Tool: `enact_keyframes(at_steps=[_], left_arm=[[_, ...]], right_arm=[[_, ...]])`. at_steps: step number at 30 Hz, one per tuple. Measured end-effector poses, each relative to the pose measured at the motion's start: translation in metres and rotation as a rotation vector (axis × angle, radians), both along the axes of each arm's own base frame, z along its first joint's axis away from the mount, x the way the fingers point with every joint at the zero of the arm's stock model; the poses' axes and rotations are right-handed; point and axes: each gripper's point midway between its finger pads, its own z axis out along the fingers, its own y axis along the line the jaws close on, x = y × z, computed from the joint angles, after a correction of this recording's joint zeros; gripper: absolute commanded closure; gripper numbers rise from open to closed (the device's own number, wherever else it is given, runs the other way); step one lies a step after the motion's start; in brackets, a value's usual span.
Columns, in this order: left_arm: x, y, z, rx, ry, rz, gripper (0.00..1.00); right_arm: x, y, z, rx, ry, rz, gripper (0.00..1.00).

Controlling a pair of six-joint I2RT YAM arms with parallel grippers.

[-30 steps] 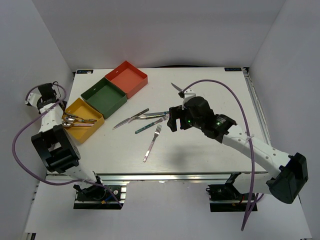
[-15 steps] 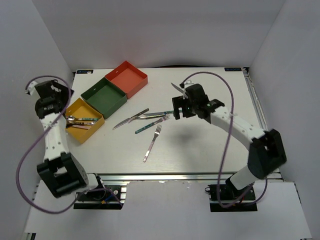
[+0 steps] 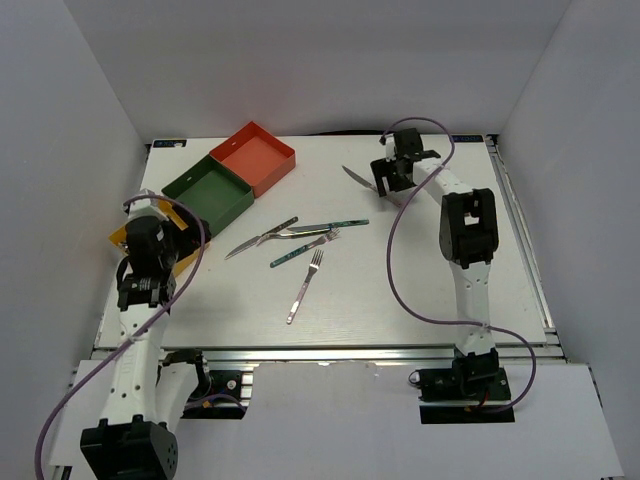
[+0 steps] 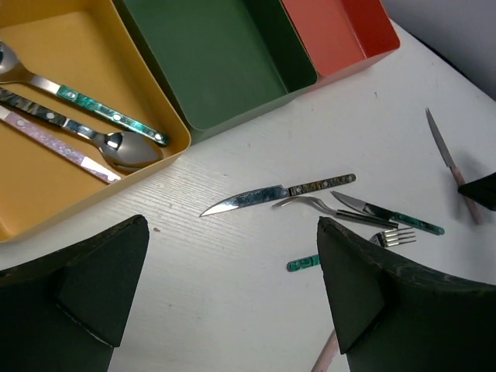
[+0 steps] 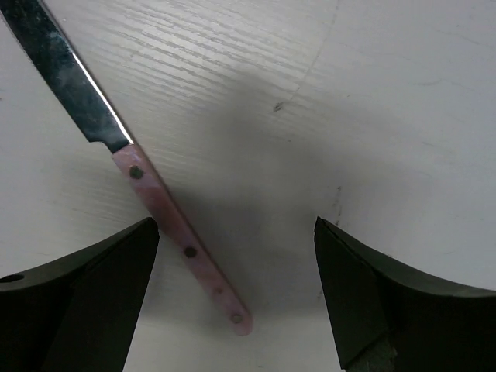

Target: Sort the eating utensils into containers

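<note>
On the white table (image 3: 420,290), seen from above, the red-orange tray (image 3: 255,155) sits at the far left with the dark green tray (image 3: 208,192) touching its near side. The yellow tray (image 3: 116,238) shows only as a sliver under the left arm. Five loose utensils (image 3: 300,245) lie bunched near the table's middle, one fork (image 3: 305,285) a little nearer than the rest. Well apart, toward the far right, a pink-handled knife (image 3: 355,178) lies just beside the right gripper (image 3: 385,180). From the left wrist, the left gripper (image 4: 232,291) hangs above bare table with its fingers (image 4: 101,287) spread wide and nothing between them. Beyond it the yellow tray holds three pieces lying side by side: a teal-handled spoon (image 4: 85,105), a second spoon (image 4: 77,132) and a pink-handled piece (image 4: 54,143) whose head is out of frame. The central bunch lies ahead, a silver knife (image 4: 275,191) nearest the trays. From the right wrist, the right gripper (image 5: 232,291) is low over the table, jaws wide and gripping nothing. The pink-handled knife runs diagonally, blade at upper left, and the riveted handle's end lies in the gap between the fingers, nearer the left one and clear of both.
</note>
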Motion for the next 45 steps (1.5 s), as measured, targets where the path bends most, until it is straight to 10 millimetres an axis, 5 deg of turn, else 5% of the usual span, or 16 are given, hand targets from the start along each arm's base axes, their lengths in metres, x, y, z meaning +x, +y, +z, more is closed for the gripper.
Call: enact_keyframes(at_steps=[4,5,10,12,18,23,27,32,35,39,45], left_arm=[[0.008,-0.004,-0.015,0.002,0.049,-0.031,0.02],[0.01,-0.005,-0.021,-0.001,0.072,-0.034,0.02],[0.011,-0.005,-0.031,-0.004,0.107,-0.041,0.02],[0.011,-0.007,-0.026,-0.007,0.088,-0.05,0.02],[0.022,-0.045,-0.015,-0.134,0.002,-0.177,0.02],[0.027,-0.157,-0.016,-0.291,-0.01,-0.462,0.02],[0.02,-0.222,-0.017,-0.387,-0.003,-0.606,0.02],[0.026,-0.251,-0.016,-0.46,-0.001,-0.636,0.06],[0.027,-0.254,-0.012,-0.479,-0.007,-0.625,0.17],[0.028,-0.253,-0.009,-0.489,-0.016,-0.606,0.45],[0.028,-0.252,0.002,-0.518,-0.035,-0.588,1.0]], right_arm=[[0.008,-0.008,-0.002,0.015,0.011,0.068,0.33],[0.008,-0.007,-0.003,0.021,0.012,0.089,0.47],[-0.002,0.007,-0.006,0.049,0.02,0.171,0.77],[-0.008,0.01,-0.007,0.058,0.015,0.187,1.0],[-0.045,0.015,-0.004,0.101,0.05,0.16,1.0],[-0.136,0.033,0.013,0.222,0.132,0.06,1.0],[-0.19,0.101,0.069,0.315,0.047,0.163,1.0],[-0.249,0.178,0.141,0.484,-0.077,0.339,1.0],[-0.273,0.194,0.162,0.546,-0.096,0.376,1.0],[-0.29,0.208,0.171,0.585,-0.089,0.394,1.0],[-0.305,0.219,0.171,0.598,-0.062,0.408,1.0]])
